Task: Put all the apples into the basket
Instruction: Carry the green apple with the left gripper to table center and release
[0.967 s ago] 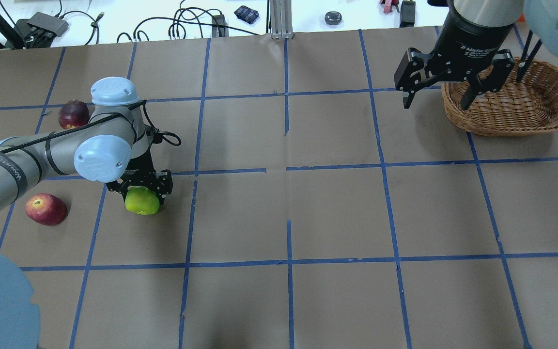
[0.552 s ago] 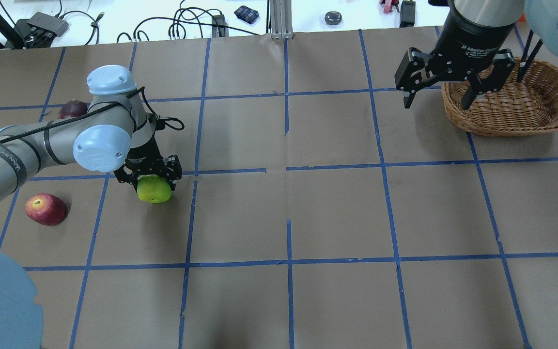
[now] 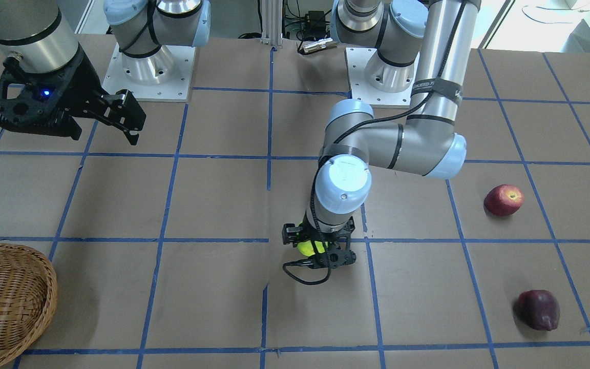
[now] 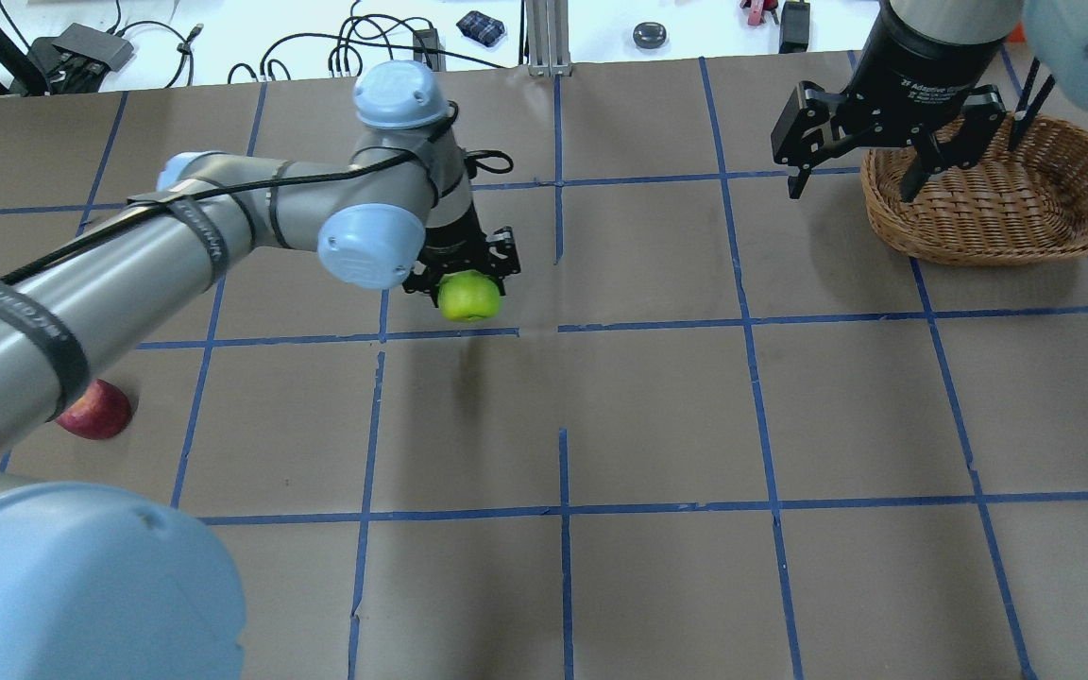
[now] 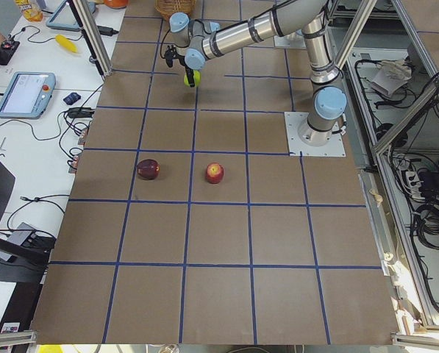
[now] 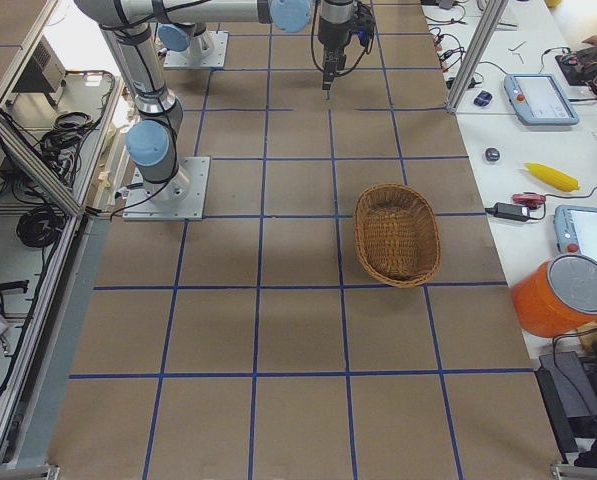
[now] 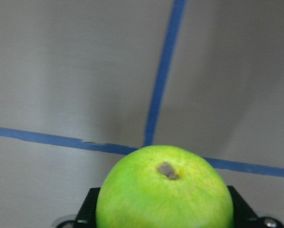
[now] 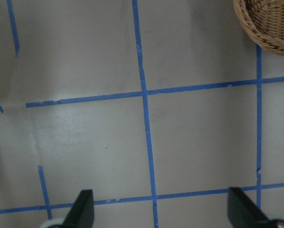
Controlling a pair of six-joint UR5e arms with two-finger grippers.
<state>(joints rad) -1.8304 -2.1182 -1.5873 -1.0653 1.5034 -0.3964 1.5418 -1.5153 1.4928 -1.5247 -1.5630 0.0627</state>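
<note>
My left gripper (image 4: 465,279) is shut on the lime green apple (image 4: 469,296) and holds it above the table near the middle; the left wrist view shows the apple (image 7: 164,190) between the jaws. The red apple (image 3: 503,200) and the maroon apple (image 3: 538,309) lie on the table's left side. In the overhead view the red apple (image 4: 95,413) is partly hidden by my left arm and the maroon one is hidden. The wicker basket (image 4: 1007,203) stands at the far right. My right gripper (image 4: 851,192) is open and empty, raised by the basket's left rim.
The table is brown paper with blue tape grid lines (image 4: 563,326). Cables, a tablet and small items lie on the white bench beyond the far edge (image 4: 365,42). The arm bases (image 3: 146,66) stand at the robot's side of the table.
My left gripper has lifted the green apple and carried it rightward and farther out, toward the table's middle. My left arm now covers the maroon apple. The right gripper has barely moved.
</note>
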